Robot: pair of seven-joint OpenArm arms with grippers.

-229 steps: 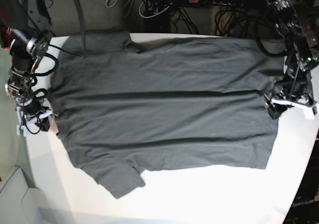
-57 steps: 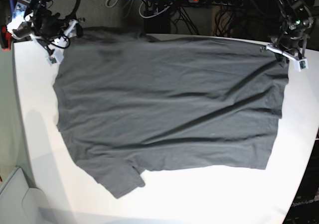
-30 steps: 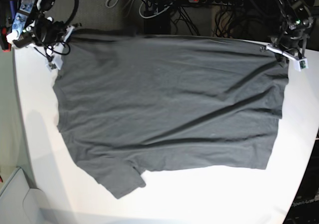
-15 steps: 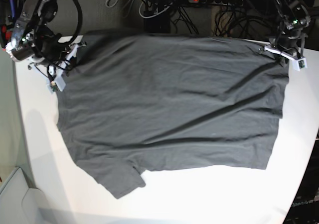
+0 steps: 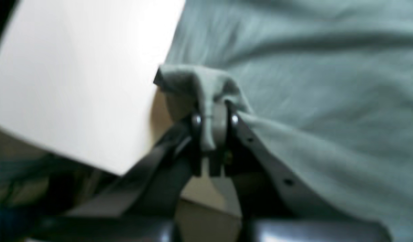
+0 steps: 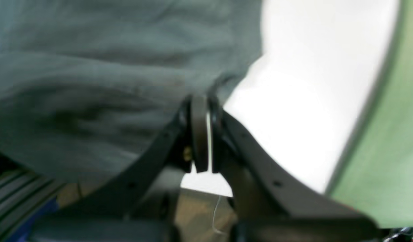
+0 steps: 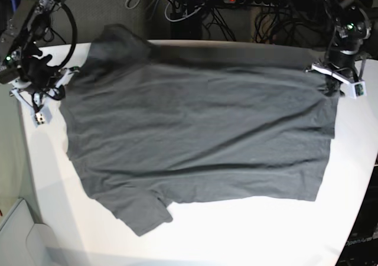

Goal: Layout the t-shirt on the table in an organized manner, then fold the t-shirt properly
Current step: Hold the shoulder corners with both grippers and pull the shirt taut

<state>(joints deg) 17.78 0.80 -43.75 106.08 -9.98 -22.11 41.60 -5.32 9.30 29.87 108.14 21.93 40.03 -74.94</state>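
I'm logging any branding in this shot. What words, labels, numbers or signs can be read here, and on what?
None can be read.
The t-shirt: plain grey cloth, no print or label showing.
The table: bare white, no markings.
Faint light lettering on the dark surface at the base view's lower right corner: too small and dim to read.
Both wrist views: blurred, no text.

From my console the base view came through evenly lit, though the white table glared almost to blank near its front edge. The t-shirt read dark, its wrinkles marked by soft shadow bands. The table's edges bowed like a wide lens. Both wrist views were soft and smeared; the close black gripper parts sat out of focus, and the bare tabletop there was washed out.
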